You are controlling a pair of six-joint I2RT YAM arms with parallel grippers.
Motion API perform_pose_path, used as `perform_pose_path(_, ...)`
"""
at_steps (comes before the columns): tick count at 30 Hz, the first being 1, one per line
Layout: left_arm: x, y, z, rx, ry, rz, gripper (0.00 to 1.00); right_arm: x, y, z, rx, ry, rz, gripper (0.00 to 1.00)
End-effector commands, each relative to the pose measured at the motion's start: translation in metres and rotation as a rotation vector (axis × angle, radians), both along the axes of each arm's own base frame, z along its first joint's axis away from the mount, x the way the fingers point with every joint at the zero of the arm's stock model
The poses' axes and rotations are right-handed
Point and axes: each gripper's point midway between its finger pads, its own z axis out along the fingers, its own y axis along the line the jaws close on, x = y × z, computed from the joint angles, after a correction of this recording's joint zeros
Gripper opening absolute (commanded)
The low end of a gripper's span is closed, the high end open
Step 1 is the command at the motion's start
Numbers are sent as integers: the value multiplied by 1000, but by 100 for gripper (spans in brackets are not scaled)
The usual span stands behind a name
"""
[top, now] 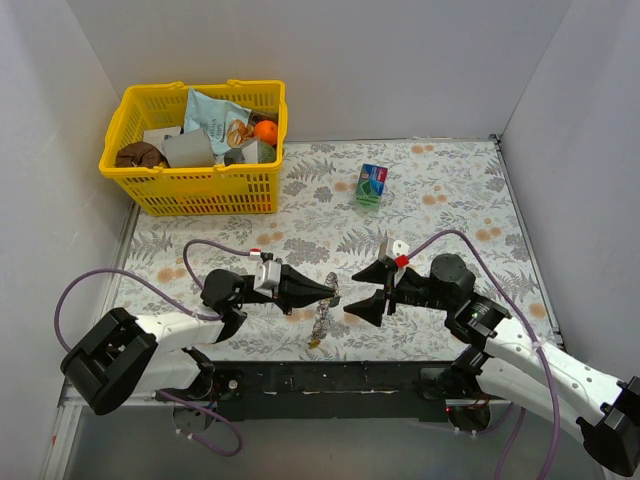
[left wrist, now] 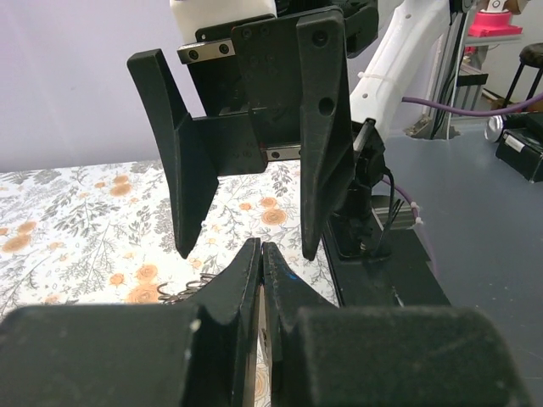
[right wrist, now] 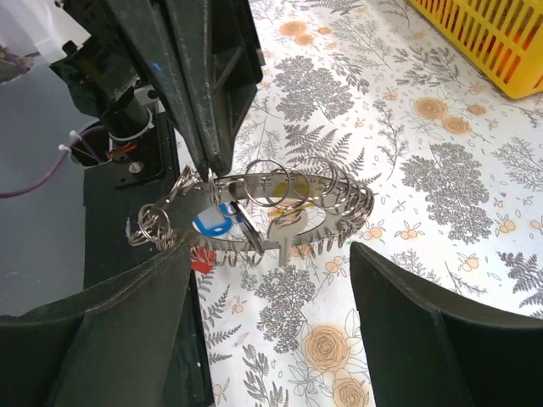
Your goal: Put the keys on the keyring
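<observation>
- So we've got the left arm [top: 170, 335] coming in low from the near-left corner. Its elbow is folded and the wrist stretches out rightward, roughly level over the counter [top: 450, 200].
- The left fingers [top: 315, 288] are clenched together to a point. In the right wrist view they're pinching the rim of the keyring [right wrist: 348, 197] on its left side.
- From above, the keyring sits near the middle of the counter's near edge. It hangs from those fingertips towards the near side, in the gap between the two arms.
- In the right wrist view we're seeing it almost edge-on, toothed rim all round, with a bunch of small wire loops stacked along it.
- The keys [right wrist: 212, 223] are bunched right at the keyring. A blue tag and a whitish bit show through the open centre, there's a yellow one beside them, and a red tag [right wrist: 201, 259] sits lower at the left.
- We honestly can't tell whether they're threaded on or just dangling against it.
- The right arm [top: 520, 350] comes in from the near-right corner, bends at the elbow and points its wrist leftward, straight at the left one.
- The right fingers [top: 372, 267] are spread wide with nothing between them, one on the far side and one on the near side. Their tips stop just short of the keyring.
- The left wrist view shows the same thing, with that spread pair facing our pinched tips head-on.
- Off in the far-left corner there's a yellow basket [top: 190, 190] of stuff, and a small green-blue box [top: 371, 184] stands well apart, far-centre.
</observation>
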Motion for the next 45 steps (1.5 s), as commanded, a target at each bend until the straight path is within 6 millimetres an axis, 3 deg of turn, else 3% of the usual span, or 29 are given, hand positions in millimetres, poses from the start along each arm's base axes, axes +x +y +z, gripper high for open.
perform_pose_path(1,-7,10,36,-133,-182,33,0,8,-5,-8,-26,-18,-55,83)
perform_pose_path(16,11,-14,-12,30,-87,-19,0,13,-12,-11,-37,-20,-112,85)
perform_pose_path(25,8,-26,1,-67,-70,-118,0,16,-20,-7,-33,-40,-157,85)
perform_pose_path(31,13,-27,2,-64,-85,-93,0,17,-22,-10,-40,-37,-169,86)
perform_pose_path(36,29,-38,-31,51,-12,-64,0,17,-20,-12,-42,-32,-160,86)
perform_pose_path(37,31,-40,-41,65,23,-64,2,17,-20,-13,-43,-31,-160,86)
perform_pose_path(45,41,-49,-52,-1,105,-62,20,17,-24,-12,-49,-35,-178,87)
